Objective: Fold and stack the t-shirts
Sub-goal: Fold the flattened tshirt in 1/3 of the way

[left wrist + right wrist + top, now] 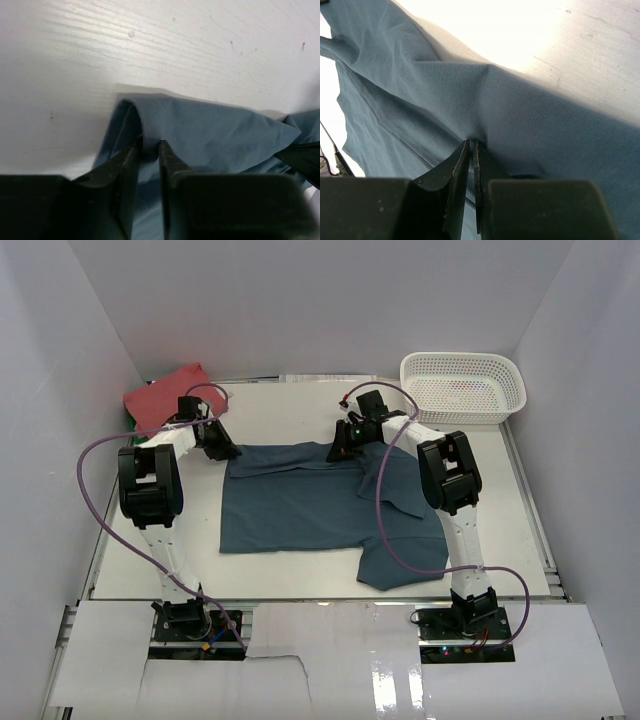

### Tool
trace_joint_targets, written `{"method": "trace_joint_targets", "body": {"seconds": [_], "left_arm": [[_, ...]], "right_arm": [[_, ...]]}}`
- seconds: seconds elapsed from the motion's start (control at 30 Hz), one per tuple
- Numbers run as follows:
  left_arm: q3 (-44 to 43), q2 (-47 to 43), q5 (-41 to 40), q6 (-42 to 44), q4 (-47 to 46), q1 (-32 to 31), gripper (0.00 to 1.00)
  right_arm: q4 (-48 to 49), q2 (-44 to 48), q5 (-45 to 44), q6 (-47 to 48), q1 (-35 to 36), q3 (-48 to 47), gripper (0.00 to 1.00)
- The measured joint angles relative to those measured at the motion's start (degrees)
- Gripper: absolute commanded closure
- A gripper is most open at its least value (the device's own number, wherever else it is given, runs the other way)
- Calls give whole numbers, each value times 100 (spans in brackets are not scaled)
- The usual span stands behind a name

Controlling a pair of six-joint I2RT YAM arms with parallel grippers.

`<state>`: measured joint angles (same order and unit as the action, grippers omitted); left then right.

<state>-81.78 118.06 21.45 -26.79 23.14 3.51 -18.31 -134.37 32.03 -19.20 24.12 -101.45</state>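
Arms (pixel 150 485) extended — left tool (pixel 150 144) astride teal shirt (pixel 300 505), right tool (pixel 471 143) pinching.

teal t-shirt (pixel 300 505), centre: soft matt cloth; creased | red t-shirt (pixel 165 390), upper left: matt cloth | basket (pixel 460 412), upper right: white lattice plastic | table (pixel 150 45): white; matt; finely grained, scuffed

Plain white walls (pixel 300 300) box in a white table (pixel 300 410) — scuffed, faintly grained, brightly lit.
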Motion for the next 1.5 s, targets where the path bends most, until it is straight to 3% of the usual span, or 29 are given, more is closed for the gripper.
{"method": "trace_joint_targets", "body": {"seconds": [0.1,0.13,0.17,0.57,1.03,1.07,1.2,1.3,1.5], "left_arm": [[-103,131,-94,22,66,0,76],[-131,164,-118,20,85,0,84],[-153,170,-153,20,111,0,100],[-885,170,-1029,151,605,-55,100],[-1473,485,-1314,269,809,-107,99],[-1532,549,-1329,271,820,-107,98],[-1674,772,-1460,286,815,-105,55],[-1703,787,-1628,293,802,-52,36],[-1867,785,-1779,271,743,59,29]], "right_arm": [[0,0,2,2,0,-2,85],[-2,0,0,4,0,0,85],[-2,0,2,4,0,-2,85],[-17,4,-4,17,0,0,85],[-79,17,-17,44,0,0,84],[-90,24,-24,46,0,0,83],[-138,66,-87,76,0,0,77],[-186,92,-164,103,-7,0,74],[-380,96,-249,153,-35,-184,63]]}}
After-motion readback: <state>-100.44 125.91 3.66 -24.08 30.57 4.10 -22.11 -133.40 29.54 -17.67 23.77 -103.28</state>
